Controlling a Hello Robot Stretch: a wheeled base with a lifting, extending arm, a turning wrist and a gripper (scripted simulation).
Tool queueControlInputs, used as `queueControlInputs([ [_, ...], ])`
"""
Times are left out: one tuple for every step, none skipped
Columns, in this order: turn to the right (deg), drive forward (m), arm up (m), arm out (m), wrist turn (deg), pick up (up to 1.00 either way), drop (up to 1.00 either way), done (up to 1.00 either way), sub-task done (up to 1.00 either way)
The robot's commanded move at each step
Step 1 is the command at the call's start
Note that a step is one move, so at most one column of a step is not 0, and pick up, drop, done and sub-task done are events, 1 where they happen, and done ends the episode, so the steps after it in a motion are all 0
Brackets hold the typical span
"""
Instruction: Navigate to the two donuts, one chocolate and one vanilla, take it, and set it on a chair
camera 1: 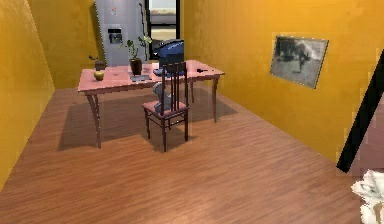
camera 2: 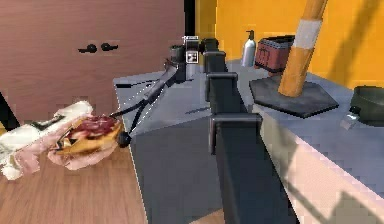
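Observation:
In the arm side view the dark arm rises from the bottom edge to two white marker squares, and my gripper (camera 2: 126, 132) reaches down to the left from there. At its far end hangs a lumpy brown, pink and white thing, the donuts (camera 2: 78, 138), off the edge of the grey counter (camera 2: 170, 160) with wood floor behind them, so the gripper holds them. In the forward view a dark red wooden chair (camera 1: 168, 103) stands at the near side of a pink table (camera 1: 115, 83), in the middle of the room.
On the table stand a laptop (camera 1: 169, 49), potted plants (camera 1: 135, 58) and a small round yellow thing (camera 1: 99, 73). Yellow walls bound the room, with a framed picture (camera 1: 299, 59) on the right one. On the counter are a bottle (camera 2: 248, 47), a red box (camera 2: 276, 53) and an orange post (camera 2: 301, 50).

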Motion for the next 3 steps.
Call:
queueControlInputs([
  [0.0, 0.0, 0.0, -0.42, 0.0, 0.0, 0.0, 0.0, 0.0],
  [-27.0, 0.0, 0.0, 0.0, 0.0, 0.0, 0.0, 0.0, 0.0],
  [0.0, 1.0, 0.0, 0.0, 0.0, 0.0, 0.0, 0.0, 0.0],
])
